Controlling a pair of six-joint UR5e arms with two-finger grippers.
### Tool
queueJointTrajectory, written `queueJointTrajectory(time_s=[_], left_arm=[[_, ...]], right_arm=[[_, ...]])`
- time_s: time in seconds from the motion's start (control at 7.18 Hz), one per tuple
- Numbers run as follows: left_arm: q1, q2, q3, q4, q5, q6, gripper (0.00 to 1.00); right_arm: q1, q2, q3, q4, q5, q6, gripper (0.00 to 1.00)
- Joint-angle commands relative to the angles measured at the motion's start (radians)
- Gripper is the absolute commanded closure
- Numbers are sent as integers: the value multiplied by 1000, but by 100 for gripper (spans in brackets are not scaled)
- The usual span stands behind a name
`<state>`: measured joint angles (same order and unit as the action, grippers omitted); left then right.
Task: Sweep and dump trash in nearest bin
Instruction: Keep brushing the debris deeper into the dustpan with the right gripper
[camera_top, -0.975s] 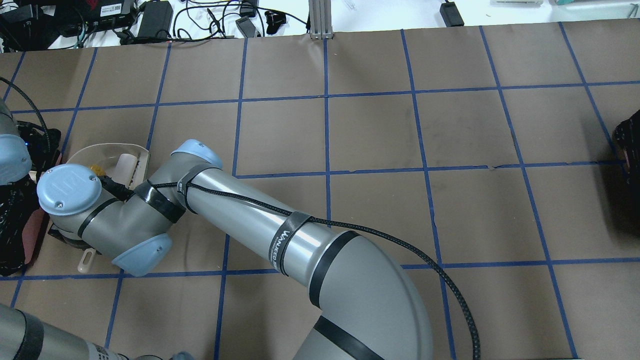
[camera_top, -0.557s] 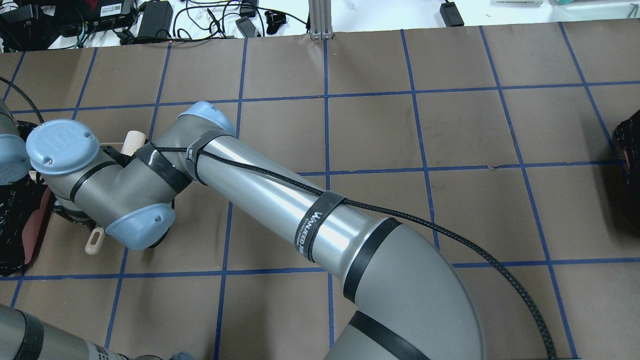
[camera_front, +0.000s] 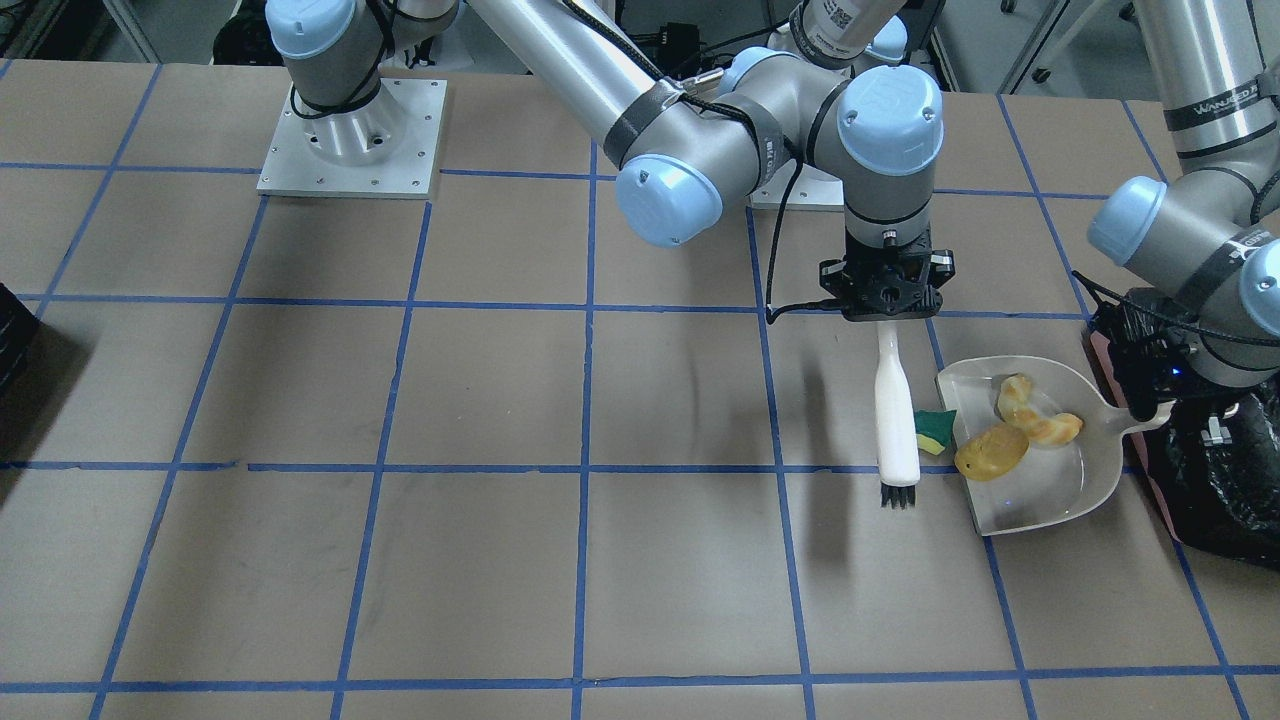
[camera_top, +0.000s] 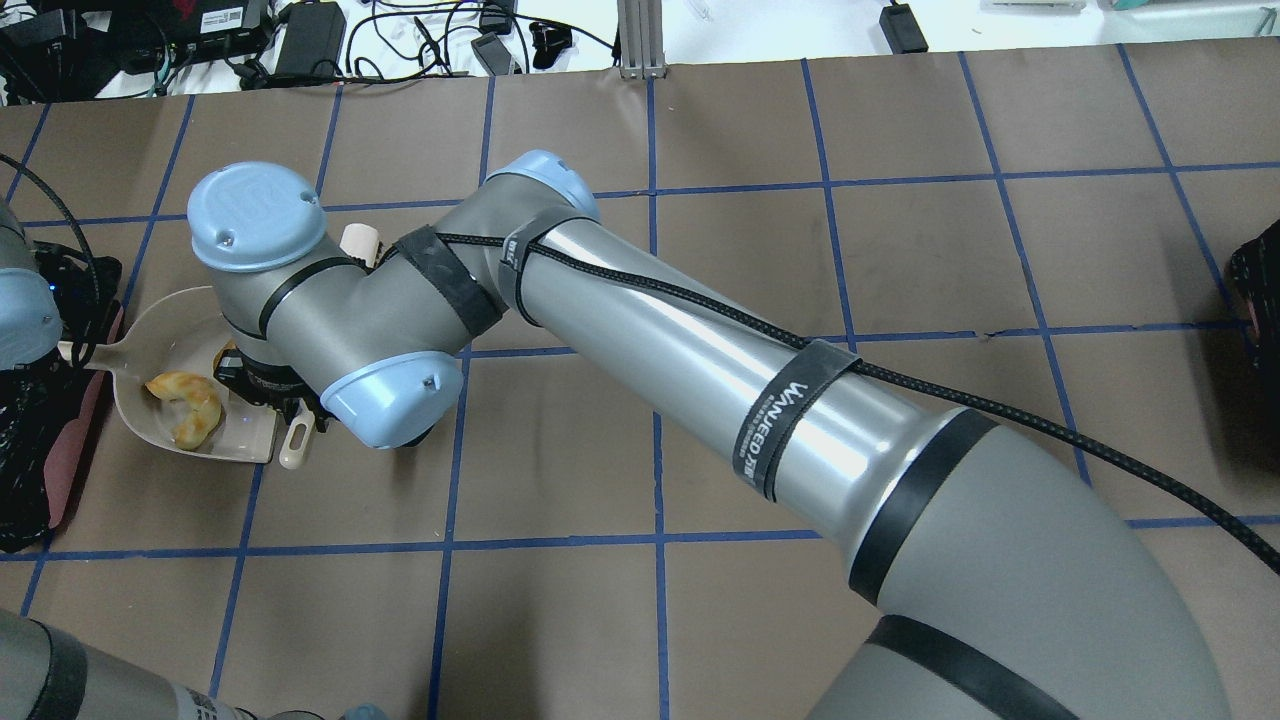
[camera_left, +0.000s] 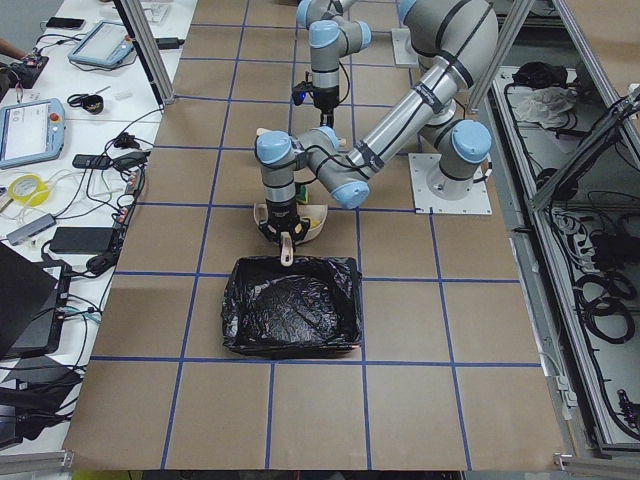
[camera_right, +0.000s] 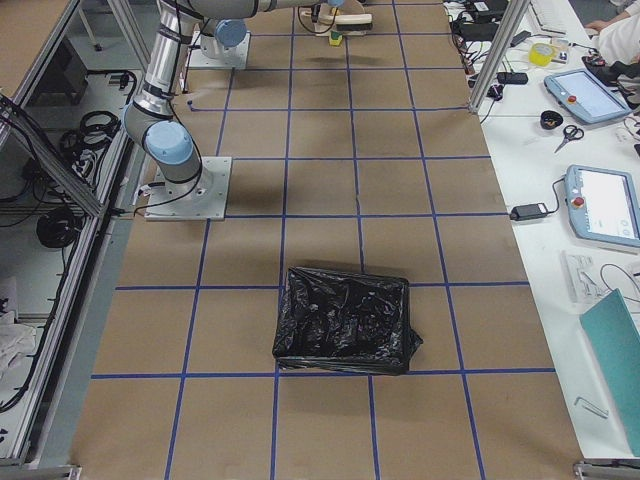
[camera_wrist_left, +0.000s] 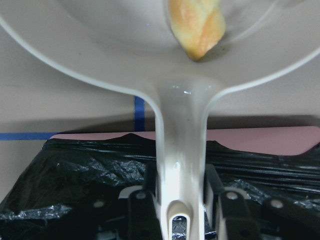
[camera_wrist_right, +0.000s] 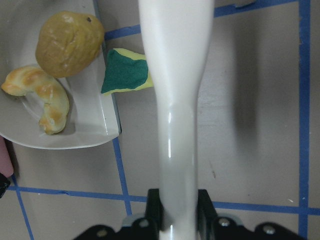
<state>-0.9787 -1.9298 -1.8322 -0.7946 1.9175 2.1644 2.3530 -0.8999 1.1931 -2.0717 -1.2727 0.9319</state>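
At the table's left end sits one dustpan (camera_front: 1050, 490) with two pieces in it: a croissant (camera_front: 1040, 418) and a yellow lump (camera_front: 990, 452). One green-and-yellow sponge (camera_front: 933, 430) lies at its lip, beside the one brush (camera_front: 895, 410). The right gripper (camera_wrist_right: 175, 212) points down at a slight tilt and clamps the brush handle. The left gripper (camera_wrist_left: 180, 215) grips the pan's handle above the bin (camera_front: 1220, 500), which stands just beside the pan.

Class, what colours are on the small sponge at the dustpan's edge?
The sponge is green and yellow; the right wrist view shows it best.
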Motion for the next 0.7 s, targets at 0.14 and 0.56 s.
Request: queueJointTrajectory(time_s=[0.14,0.56], left_arm=[[0,0,-1,0,-2,0,100],[0,0,1,0,-2,0,100]], right_arm=[[64,40,86,-81,0,53,100],[133,136,5,-145,-43,132,100]])
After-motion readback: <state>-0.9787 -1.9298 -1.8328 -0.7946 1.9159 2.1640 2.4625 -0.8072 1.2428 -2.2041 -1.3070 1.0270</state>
